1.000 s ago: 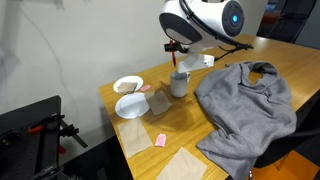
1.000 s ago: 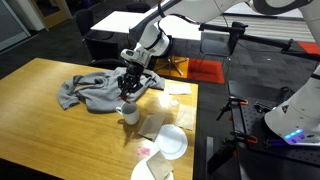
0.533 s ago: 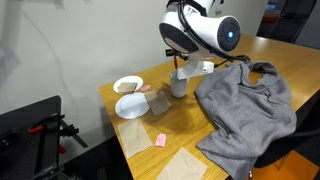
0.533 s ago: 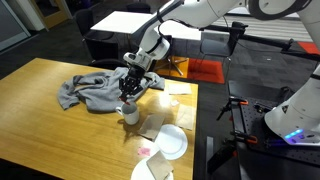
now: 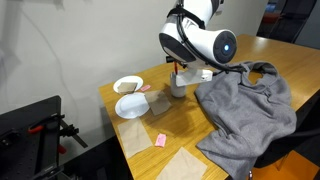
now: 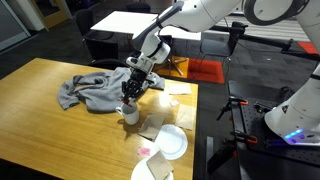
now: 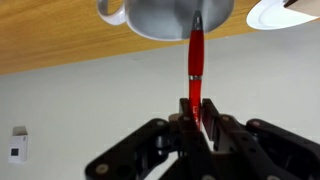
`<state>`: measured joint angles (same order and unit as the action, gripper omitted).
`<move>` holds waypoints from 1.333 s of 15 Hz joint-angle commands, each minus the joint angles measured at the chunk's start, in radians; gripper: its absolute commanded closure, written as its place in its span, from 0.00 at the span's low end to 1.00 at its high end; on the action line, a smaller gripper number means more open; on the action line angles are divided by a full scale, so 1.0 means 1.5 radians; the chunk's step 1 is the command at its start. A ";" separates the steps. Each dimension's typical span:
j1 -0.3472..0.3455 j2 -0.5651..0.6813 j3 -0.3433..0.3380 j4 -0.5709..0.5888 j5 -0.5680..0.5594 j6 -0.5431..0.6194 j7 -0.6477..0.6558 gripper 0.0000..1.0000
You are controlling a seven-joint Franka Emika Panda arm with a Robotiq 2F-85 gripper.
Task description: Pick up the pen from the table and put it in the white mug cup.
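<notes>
My gripper [image 7: 197, 120] is shut on the red pen [image 7: 196, 70], which points straight out from the jaws. The pen's far tip is at the mouth of the white mug cup [image 7: 165, 15], which sits on the light-brown table [image 7: 60, 35]. In both exterior views the gripper [image 5: 181, 68] [image 6: 130, 93] hangs directly over the mug [image 5: 178, 86] [image 6: 130, 114]. The arm hides most of the pen there.
A grey cloth [image 5: 245, 100] [image 6: 90, 92] lies next to the mug. Two white plates [image 5: 128, 84], two small pink blocks [image 5: 160, 139] and brown paper squares [image 5: 185, 165] lie near the table's edge.
The arm has come down over the mug with the pen still in the jaws. The wrist has dropped closer to the mug's rim.
</notes>
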<state>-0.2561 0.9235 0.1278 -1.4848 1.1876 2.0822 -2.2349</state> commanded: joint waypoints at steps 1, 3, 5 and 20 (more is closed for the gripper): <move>0.023 0.007 -0.014 -0.002 0.032 0.036 -0.022 0.96; 0.030 0.015 -0.014 -0.001 0.041 0.058 -0.023 0.96; 0.038 0.023 -0.015 0.000 0.046 0.083 -0.020 0.96; 0.050 0.017 -0.005 -0.024 0.073 0.202 -0.024 0.00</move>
<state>-0.1870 0.9871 0.1200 -1.4853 1.2545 2.3527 -2.2353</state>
